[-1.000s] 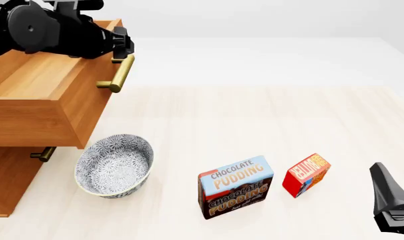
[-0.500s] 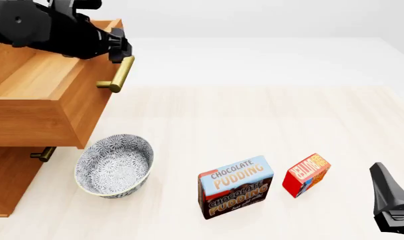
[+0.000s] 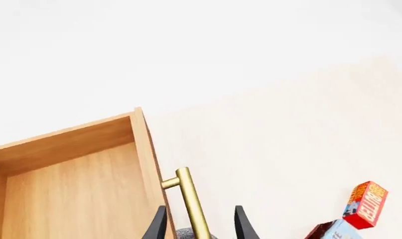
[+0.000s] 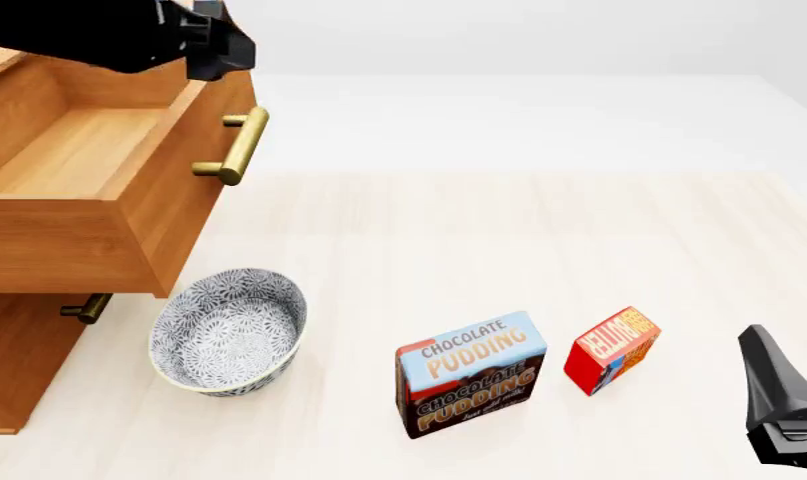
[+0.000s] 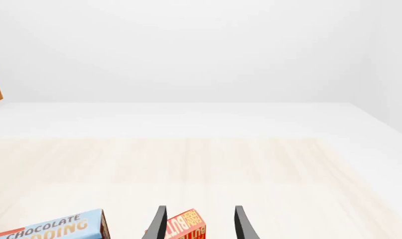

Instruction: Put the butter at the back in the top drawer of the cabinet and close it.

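Hovering above the top drawer (image 4: pixel 76 150) (pulled out), the left claw (image 3: pixel 198 225) straddles its brass handle (image 4: pixel 239 146), released; right claw (image 5: pixel 198 222) released near the butter (image 4: pixel 611 349).

Left tool (image 3: pixel 197 226) and right tool (image 5: pixel 197 221), both spread.

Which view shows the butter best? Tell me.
The front view: the whole butter stands on the table right of the pudding box. The right wrist view cuts it off at the frame's edge; the left wrist view shows it small.
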Robot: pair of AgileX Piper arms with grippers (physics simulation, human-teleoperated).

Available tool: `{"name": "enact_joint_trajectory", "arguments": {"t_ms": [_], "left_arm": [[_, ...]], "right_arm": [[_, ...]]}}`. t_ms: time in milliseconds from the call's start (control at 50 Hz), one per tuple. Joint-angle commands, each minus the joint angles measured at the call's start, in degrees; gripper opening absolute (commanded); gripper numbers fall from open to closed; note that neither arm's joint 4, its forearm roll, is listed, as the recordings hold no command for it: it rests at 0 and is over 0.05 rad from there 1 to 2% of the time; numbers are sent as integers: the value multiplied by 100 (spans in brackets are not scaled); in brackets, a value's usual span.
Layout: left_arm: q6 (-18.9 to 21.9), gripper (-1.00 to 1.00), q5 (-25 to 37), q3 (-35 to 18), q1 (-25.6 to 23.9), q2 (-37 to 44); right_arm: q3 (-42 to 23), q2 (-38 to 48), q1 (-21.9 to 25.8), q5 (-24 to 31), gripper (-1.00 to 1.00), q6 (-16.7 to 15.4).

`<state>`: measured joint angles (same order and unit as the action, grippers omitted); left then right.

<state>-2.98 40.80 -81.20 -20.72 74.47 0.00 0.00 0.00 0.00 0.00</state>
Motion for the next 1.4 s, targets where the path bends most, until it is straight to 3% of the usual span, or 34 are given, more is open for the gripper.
{"name": "enact_joint_trajectory", "arguments": {"t_ms": [20, 660, 1080, 1400], "left_arm": [[133, 100, 291, -319, -236, -366], [291, 100, 181, -455, -964, -192], [368, 100, -236, -316, -1379, 347], [504, 100, -603, -372, -1800, 1214]], "right_arm": [[0, 0, 0, 0, 100, 0], [0, 0, 0, 0, 100, 0], [0, 0, 0, 0, 100, 0], [0, 0, 0, 0, 100, 0]]}}
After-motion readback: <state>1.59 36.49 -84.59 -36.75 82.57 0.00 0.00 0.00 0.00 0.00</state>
